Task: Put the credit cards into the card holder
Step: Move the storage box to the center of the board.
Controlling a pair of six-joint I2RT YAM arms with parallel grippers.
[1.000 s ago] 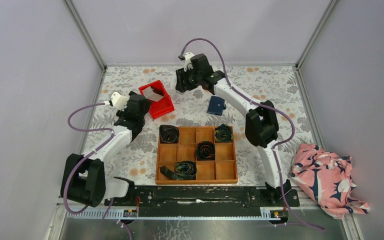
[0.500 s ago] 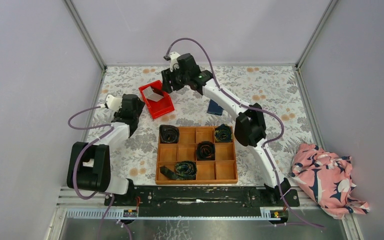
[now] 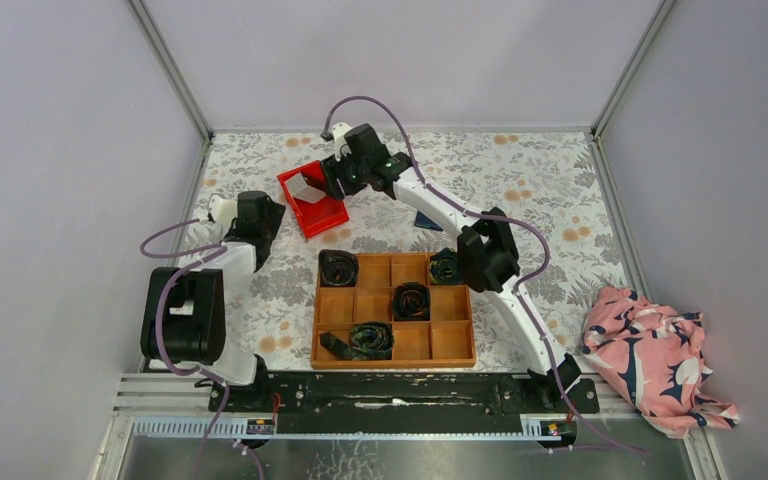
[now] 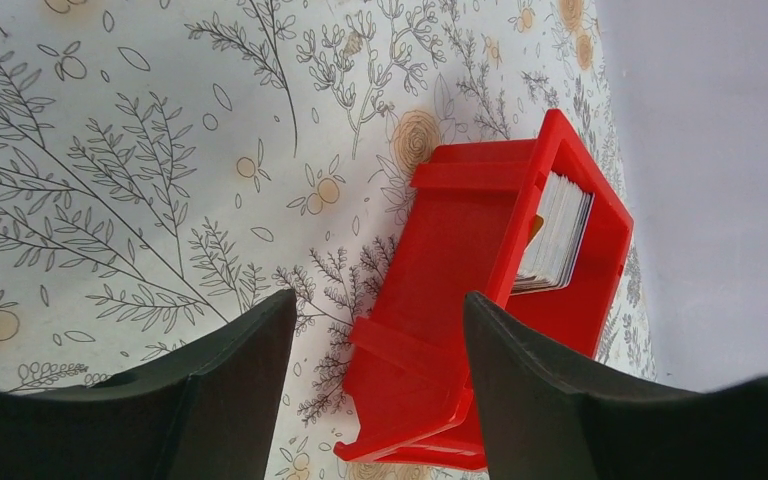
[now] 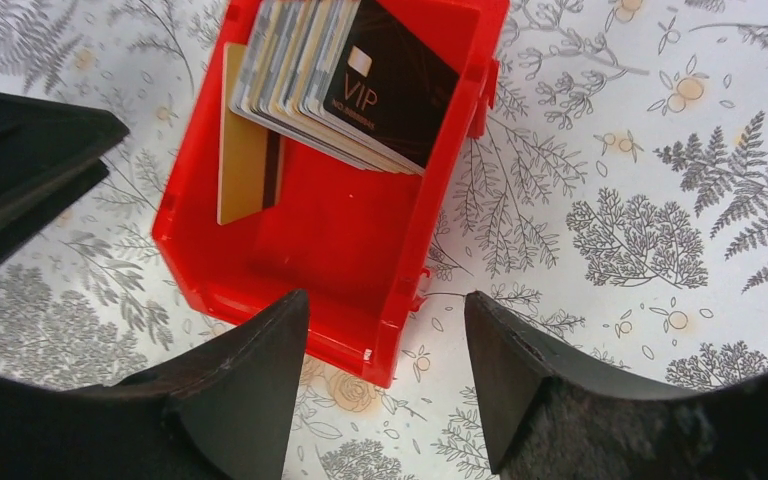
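Credit cards (image 5: 345, 80) lean stacked inside the red bin (image 5: 330, 235), right claw (image 5: 385, 300) and left claw (image 4: 378, 296) both spread apart.

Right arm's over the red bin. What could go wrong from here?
1. The thin credit cards lean packed together in the red plastic bin; the open right gripper may pinch several at once.
2. The open left gripper sits close beside the same bin, so the arms could collide or shove it.

The left claw (image 4: 378, 310) is spread wide and holds nothing, above the floral tabletop (image 4: 140, 150). A red bin (image 4: 460, 250) sits just ahead, containing a stack of credit cards (image 4: 558, 235) on edge.
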